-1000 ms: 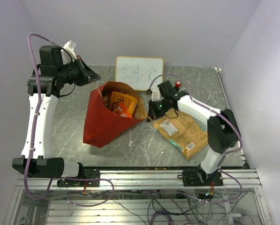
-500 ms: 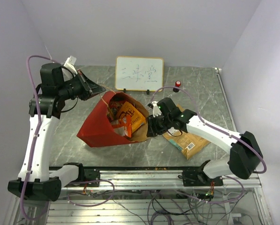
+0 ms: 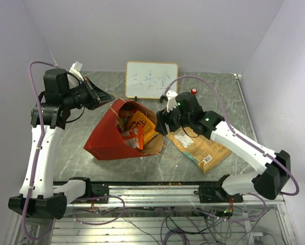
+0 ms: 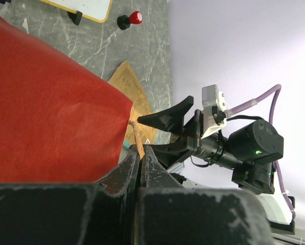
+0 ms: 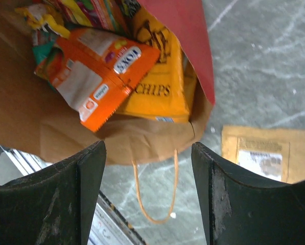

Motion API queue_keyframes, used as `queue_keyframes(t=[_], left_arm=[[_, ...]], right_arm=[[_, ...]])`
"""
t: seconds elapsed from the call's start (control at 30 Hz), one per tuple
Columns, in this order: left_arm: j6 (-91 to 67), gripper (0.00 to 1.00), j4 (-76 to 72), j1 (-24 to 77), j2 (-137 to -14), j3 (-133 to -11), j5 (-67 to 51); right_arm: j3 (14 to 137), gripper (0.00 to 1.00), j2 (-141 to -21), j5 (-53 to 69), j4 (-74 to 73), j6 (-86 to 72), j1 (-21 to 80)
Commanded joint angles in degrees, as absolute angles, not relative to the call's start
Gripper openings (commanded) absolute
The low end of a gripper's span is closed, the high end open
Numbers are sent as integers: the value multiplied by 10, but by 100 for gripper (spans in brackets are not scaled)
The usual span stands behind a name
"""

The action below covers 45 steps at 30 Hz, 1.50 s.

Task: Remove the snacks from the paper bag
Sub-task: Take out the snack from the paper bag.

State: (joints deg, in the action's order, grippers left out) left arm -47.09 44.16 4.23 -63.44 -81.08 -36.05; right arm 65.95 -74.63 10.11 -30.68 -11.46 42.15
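Red paper bag (image 3: 109,140) is lying tipped on the table (image 3: 213,92), snacks (image 5: 98,76) showing.
Left claw (image 4: 140,153) is pinching its handle (image 4: 136,133); right claw (image 5: 147,153) is hanging open at its mouth.

Snacks (image 3: 134,127) in paper bag (image 3: 106,140), whiteboard (image 3: 151,80) behind it

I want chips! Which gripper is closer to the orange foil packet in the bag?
Right. The right gripper hangs open at the mouth of the red paper bag, facing the orange foil packet; the left gripper pinches its string handle on the opposite rim.
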Motion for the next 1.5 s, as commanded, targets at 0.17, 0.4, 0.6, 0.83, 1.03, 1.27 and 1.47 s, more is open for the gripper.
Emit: queue_keyframes(t=[0.17, 0.4, 0.6, 0.83, 1.03, 1.27, 1.47], left_arm=[[-462, 7, 443, 44, -688, -894, -365], [-447, 7, 444, 44, -722, -929, -378], [-437, 7, 448, 43, -740, -936, -401], [-415, 7, 457, 44, -741, -930, -405], [-405, 7, 461, 43, -759, -933, -410], [-389, 7, 478, 43, -773, -955, -408], [-389, 7, 468, 43, -778, -951, -414]], right_arm=[[750, 68, -860, 25, -209, -89, 477], [763, 72, -910, 9, -164, -90, 485], [746, 73, -924, 10, -132, -92, 496], [739, 75, -958, -49, -106, -92, 496], [726, 75, -971, -75, -81, -89, 499], [718, 67, -992, -54, -56, -112, 498], [708, 57, -1003, -42, -32, -133, 499]])
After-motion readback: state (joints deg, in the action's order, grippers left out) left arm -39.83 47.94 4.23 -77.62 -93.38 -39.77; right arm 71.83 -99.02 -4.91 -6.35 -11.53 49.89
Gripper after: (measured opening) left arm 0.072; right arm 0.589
